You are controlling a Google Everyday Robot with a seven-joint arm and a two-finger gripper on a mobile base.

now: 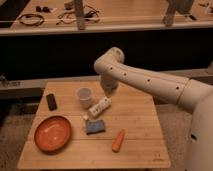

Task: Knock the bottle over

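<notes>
The bottle point(99, 107), whitish with a light cap, lies on its side on the wooden table point(140, 115). It points diagonally, with its cap end toward the blue sponge point(94, 126). The translucent white cup point(84, 96) stands upright just to its left. My gripper point(106, 93) hangs at the end of the white arm, just above and behind the bottle's upper end and to the right of the cup. The arm's wrist hides most of it.
An orange plate point(52, 134) sits at the front left. A small black object point(51, 101) lies at the left edge. A carrot point(118, 141) lies at the front middle. A dark bench with cables runs behind the table.
</notes>
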